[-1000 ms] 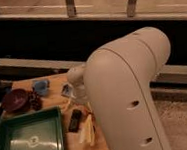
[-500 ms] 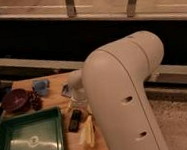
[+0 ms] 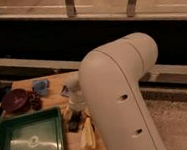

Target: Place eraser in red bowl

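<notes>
Hovering by the right edge of the table (image 3: 53, 99), the gripper (image 3: 75, 100) sits just behind the eraser (image 3: 73, 123); it is open. The red bowl is the maroon one at the left of the table: confirm it before any release.

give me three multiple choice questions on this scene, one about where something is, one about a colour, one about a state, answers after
1. Where is the gripper?
A. over the table, just right of the tray
B. inside the dark bowl
C. over the floor at far right

2. What colour is the tray?
A. green
B. white
C. yellow

3. How is the arm posed?
A. stretched straight up
B. bent at the elbow, reaching down to the table
C. folded away from the table

Answers:
1 A: the white wrist comes down over the wooden table, beside the tray's right rim.
2 A: its rim and floor are both green.
3 B: the big rounded elbow fills the middle of the view and the forearm runs left and down towards the table.
</notes>
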Motion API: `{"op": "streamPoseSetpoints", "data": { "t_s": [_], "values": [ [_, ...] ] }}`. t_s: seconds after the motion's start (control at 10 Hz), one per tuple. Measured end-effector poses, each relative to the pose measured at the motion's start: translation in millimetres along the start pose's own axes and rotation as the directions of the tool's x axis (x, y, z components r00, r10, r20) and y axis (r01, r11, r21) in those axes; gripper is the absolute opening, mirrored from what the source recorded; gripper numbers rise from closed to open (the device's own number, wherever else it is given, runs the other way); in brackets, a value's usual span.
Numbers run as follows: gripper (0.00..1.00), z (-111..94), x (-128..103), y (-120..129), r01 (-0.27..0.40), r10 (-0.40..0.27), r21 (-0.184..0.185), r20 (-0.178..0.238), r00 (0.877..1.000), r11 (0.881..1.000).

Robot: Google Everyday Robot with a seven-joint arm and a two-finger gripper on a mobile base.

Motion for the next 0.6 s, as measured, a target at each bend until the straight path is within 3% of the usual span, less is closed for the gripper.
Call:
{"op": "streamPoseSetpoints", "data": {
  "t_s": [0.2,0.6],
  "values": [
    [0.74,2.4,-0.4,2.3,0.005,-0.005,0.009,-0.005,1.000,1.000],
    [0.34,3.6,-0.6,6.2,0.013,-0.013,-0.031,-0.015,1.000,0.999]
  ]
}}
